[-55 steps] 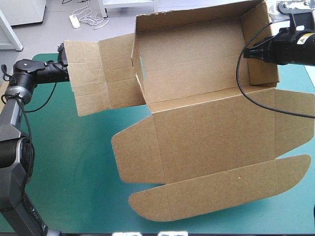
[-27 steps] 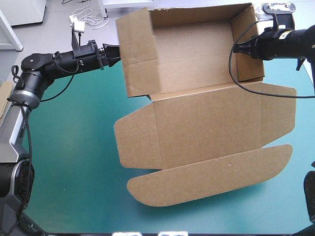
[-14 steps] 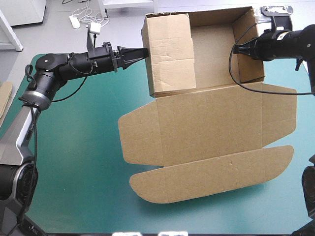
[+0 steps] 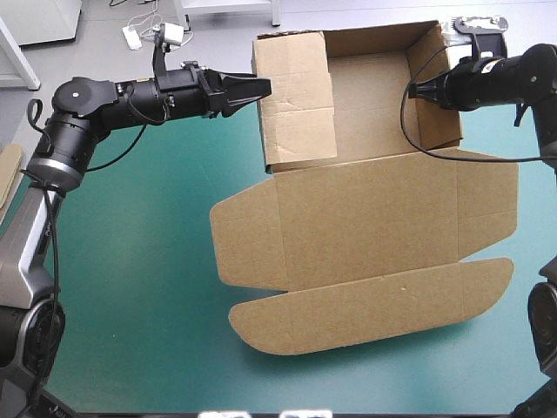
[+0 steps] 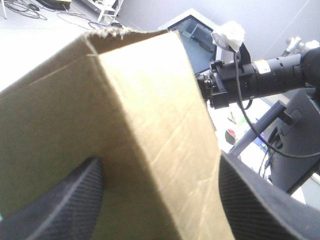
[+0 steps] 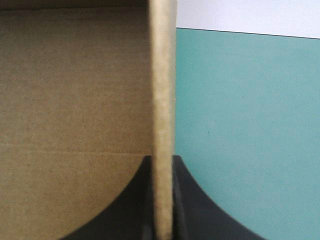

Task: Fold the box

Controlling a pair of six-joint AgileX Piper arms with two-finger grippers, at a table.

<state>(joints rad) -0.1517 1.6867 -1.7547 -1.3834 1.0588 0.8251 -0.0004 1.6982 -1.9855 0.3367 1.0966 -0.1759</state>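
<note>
The teal-green cover [image 4: 130,261] lies bare across the left and lower left of the high view, the widest free space around me. Right of the box only a thin strip of cover shows.

The brown box [image 4: 365,226] takes the middle and right. Its lid lies flat toward the lower middle, and the rounded front flap [image 4: 365,309] comes close to the table's near edge. The tray part sits in the upper middle. Its back wall rises past the table's far edge in the picture.

The tray's left wall panel [image 4: 296,104] is turned in over the tray floor. My left gripper [image 4: 261,85] reaches in from the upper left to that panel's left edge. In my left wrist view my fingers stand wide apart with the folded board between them.

My right gripper [image 4: 416,90] is at the tray's right wall [image 4: 439,87], upper right, and is clamped on that wall's thin edge.

A sliver of more board [image 4: 9,174] shows at the table's left edge.
</note>
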